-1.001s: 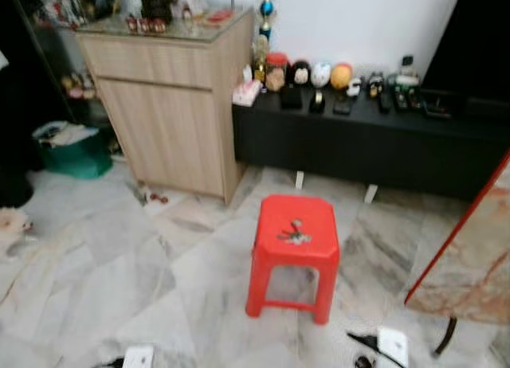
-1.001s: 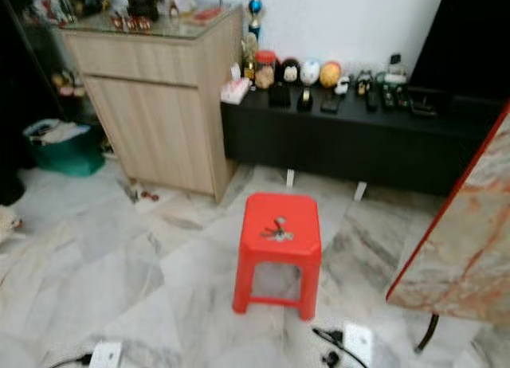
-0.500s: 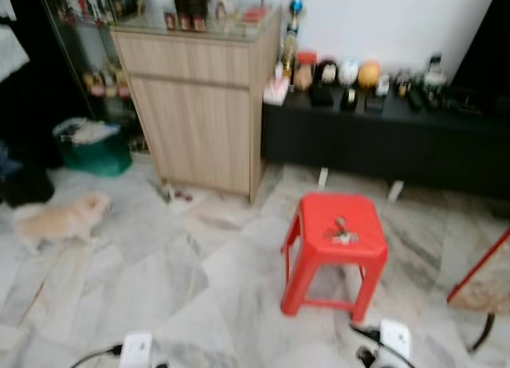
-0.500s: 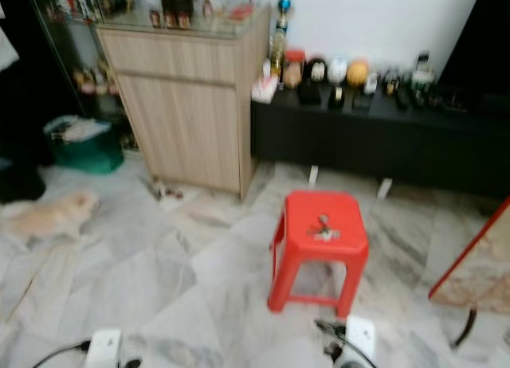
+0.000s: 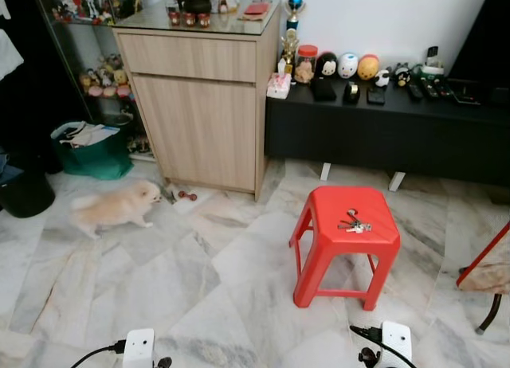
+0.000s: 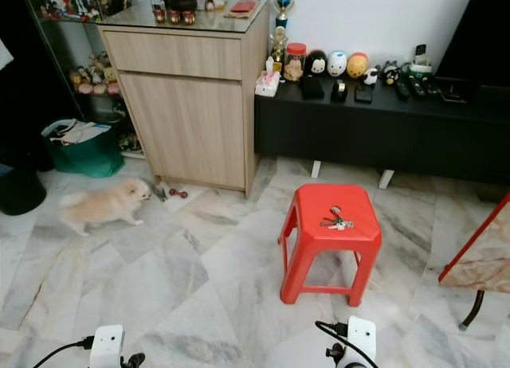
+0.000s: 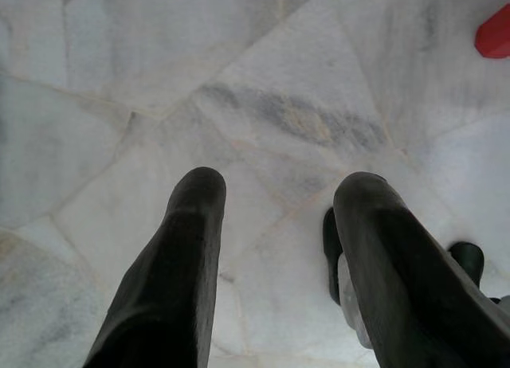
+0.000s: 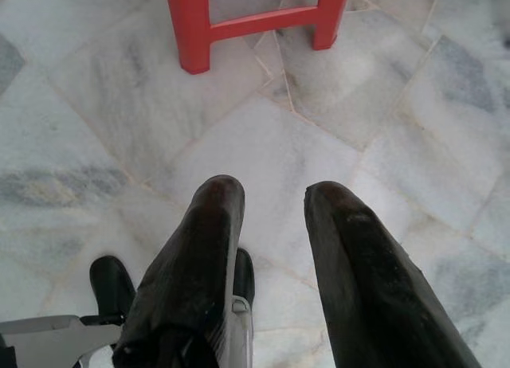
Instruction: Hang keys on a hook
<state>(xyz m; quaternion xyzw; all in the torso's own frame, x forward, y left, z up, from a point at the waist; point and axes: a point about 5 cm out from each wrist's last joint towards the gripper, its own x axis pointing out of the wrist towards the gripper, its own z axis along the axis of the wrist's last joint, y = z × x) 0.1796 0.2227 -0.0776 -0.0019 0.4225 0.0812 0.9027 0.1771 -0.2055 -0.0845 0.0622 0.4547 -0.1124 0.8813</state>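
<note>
A bunch of keys (image 5: 352,223) lies on the seat of a red plastic stool (image 5: 346,245) standing on the marble floor, ahead and to my right. Both arms hang well above the floor. My left gripper (image 7: 279,189) is open over bare marble tiles, with a corner of the stool (image 7: 494,33) at the frame edge. The right gripper (image 8: 275,197) is open too, pointing at the floor just short of the stool's legs (image 8: 255,21). No hook can be made out.
A small cream dog (image 5: 115,207) stands on the floor to the left, before a wooden cabinet (image 5: 199,105). A low black bench (image 5: 390,129) with ornaments lines the back wall. A green bag (image 5: 88,149) sits far left; a marble-topped table's edge (image 5: 482,268) juts in at right.
The camera has swung, shifting the stool right in the picture, and the picture has sharpened. The dog has walked right, towards the cabinet.
</note>
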